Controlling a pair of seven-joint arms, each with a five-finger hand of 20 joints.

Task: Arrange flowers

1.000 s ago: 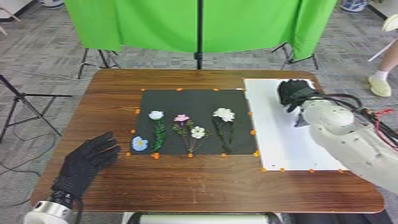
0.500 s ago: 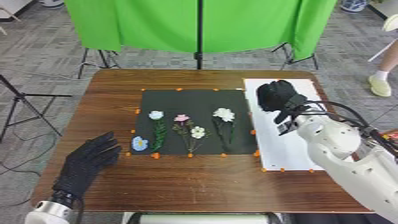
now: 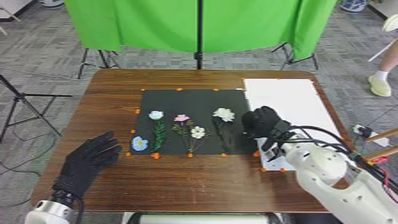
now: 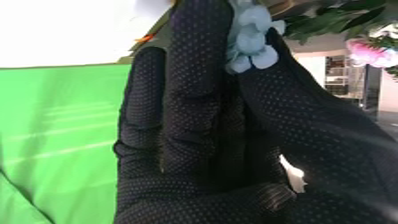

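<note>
Four flower stems lie on the black mat (image 3: 191, 96) in the head view: a pale bluish rose (image 3: 156, 115), a pink flower (image 3: 181, 118), a small white flower (image 3: 197, 132) and a larger white flower (image 3: 224, 114). A blue flower (image 3: 139, 143) lies at the mat's near left corner. My right hand (image 3: 263, 123) is over the mat's right edge, beside the larger white flower. In the right wrist view, pale petals (image 4: 252, 36) show between the straight fingers and the thumb of my right hand (image 4: 191, 100); contact is unclear. My left hand (image 3: 87, 156) is held open, left of the mat.
A white sheet (image 3: 282, 95) lies along the mat's right side, partly under my right hand and arm. Orange markers (image 3: 155, 156) line the mat and sheet. Behind the brown table (image 3: 178, 192) stand a green cloth (image 3: 151, 25) and its pole.
My right hand has come from the white sheet's far part toward the near side and left, to the mat's edge. The left hand and the flowers keep their places.
</note>
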